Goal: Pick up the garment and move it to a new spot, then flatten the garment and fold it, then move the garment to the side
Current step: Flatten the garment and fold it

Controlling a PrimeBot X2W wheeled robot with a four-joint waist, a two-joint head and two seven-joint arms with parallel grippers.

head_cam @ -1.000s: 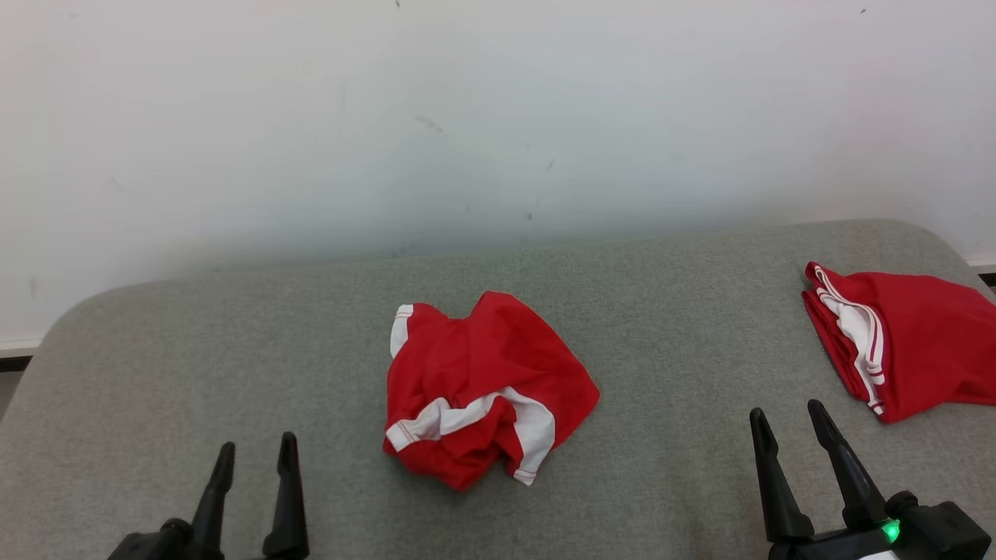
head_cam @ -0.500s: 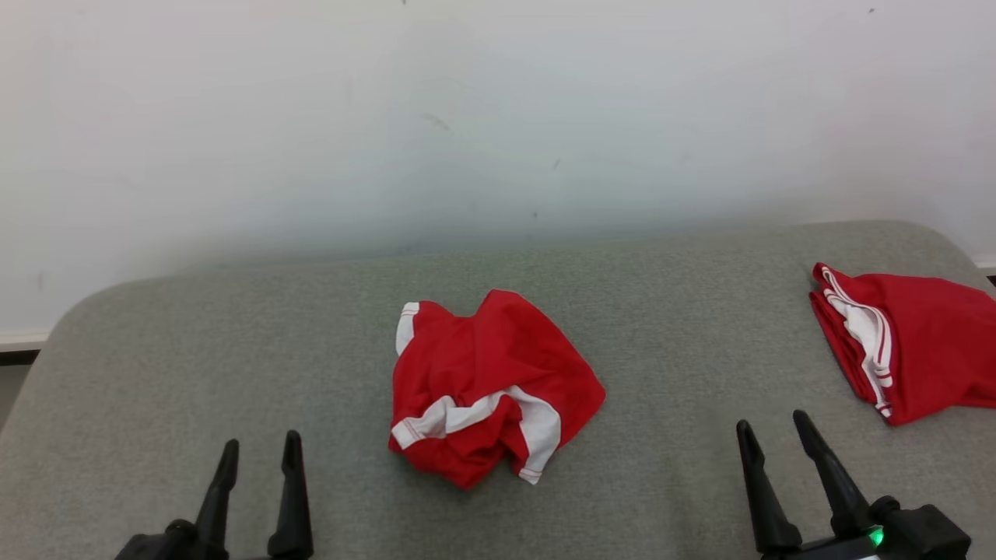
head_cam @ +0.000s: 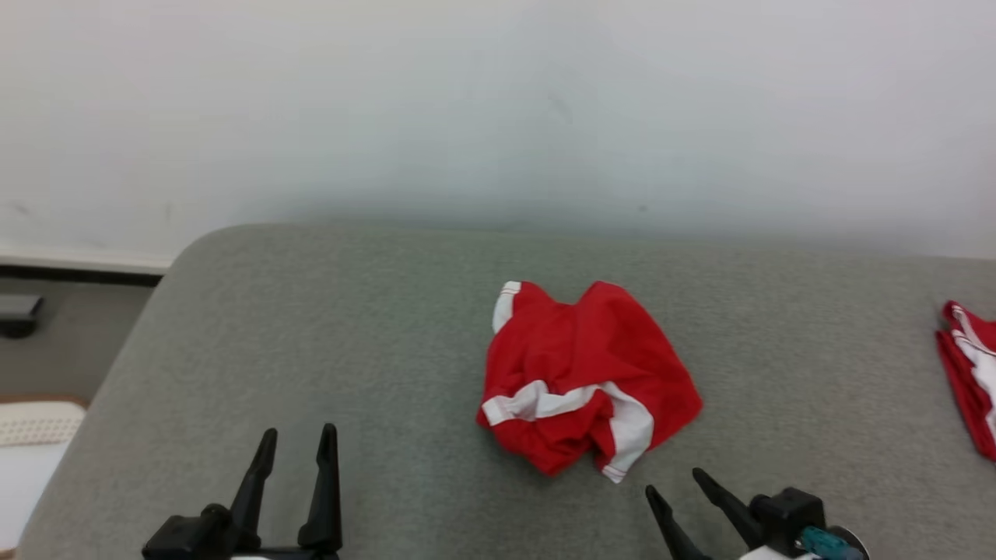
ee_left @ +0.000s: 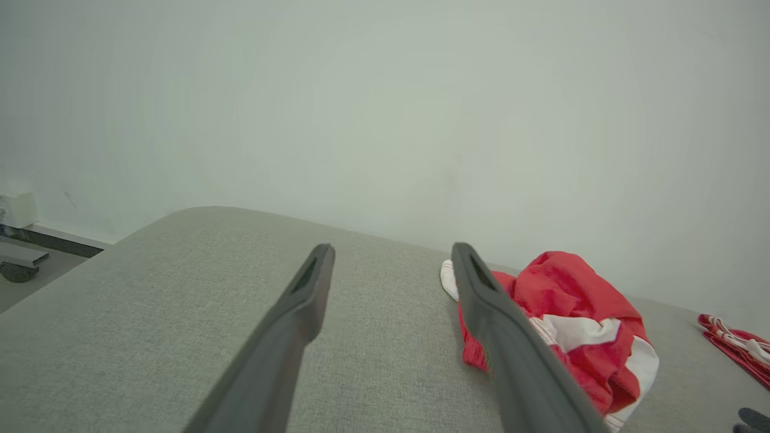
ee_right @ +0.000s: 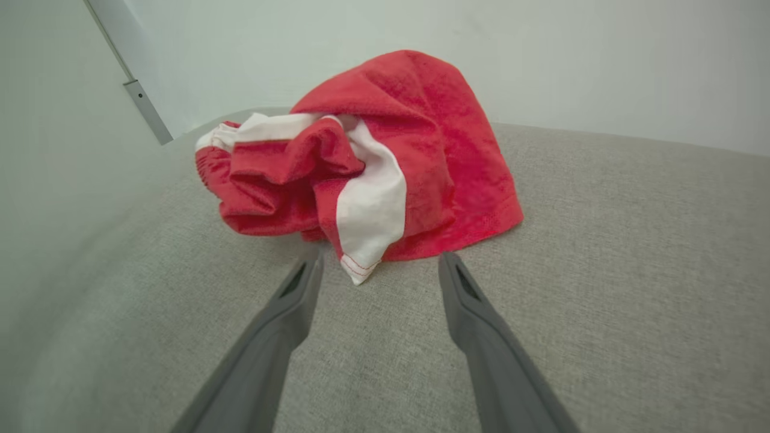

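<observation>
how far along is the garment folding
Nothing looks done yet: the crumpled red and white garment lies bunched on the grey padded surface. In hand: the open right gripper points at its near edge, holding nothing; left gripper open, apart. Left: pick up, move, flatten, fold, set aside.

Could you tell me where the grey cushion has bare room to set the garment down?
The widest bare patch of grey cushion lies between its left edge and the crumpled red garment, ahead of the left gripper. A narrower strip separates that garment from the folded red garment at the right. Crowded: its near hem, by the right gripper.
</observation>
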